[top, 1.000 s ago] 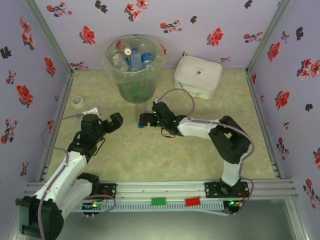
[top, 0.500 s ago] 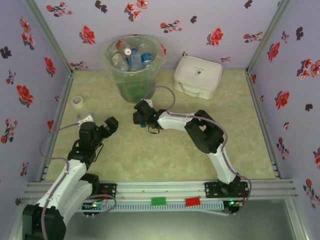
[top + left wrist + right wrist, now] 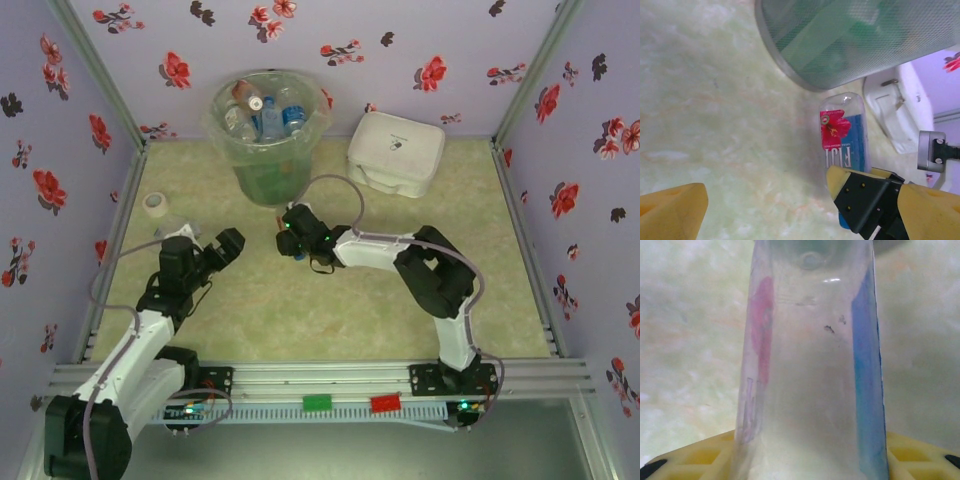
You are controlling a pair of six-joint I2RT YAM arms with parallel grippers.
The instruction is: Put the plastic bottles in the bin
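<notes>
Holding one clear bottle [image 3: 845, 132] in my right gripper [image 3: 292, 238]: jaws closed down on it near the cap end, yellow pads [image 3: 695, 456] flanking it on both sides in the wrist cam. It has a blue label w/ a red flower. Its base points at the bin [image 3: 262, 175], just short of the bin's wall, and the cap end points back toward me. Can't tell if it's touching the table [image 3: 330, 310] or lifted off it. My right arm reaches left across the middle of the table, so that gripper sits just in front of the bin.

My left gripper [image 3: 222, 250] is near, a bit left of the right one, aimed at the bottle. Its jaws are wide apart w/ nothing btwn them. One of its yellow fingers [image 3: 670, 210] shows at the bottom-left corner of its cam.

The bin stands at the far edge, left of centre, w/ several bottles [image 3: 265, 112] piled inside, mostly clear w/ blue labels. There's a white lidded box [image 3: 395, 150] right of the bin, apart from it, and a tape roll [image 3: 153, 203] by the left wall.
</notes>
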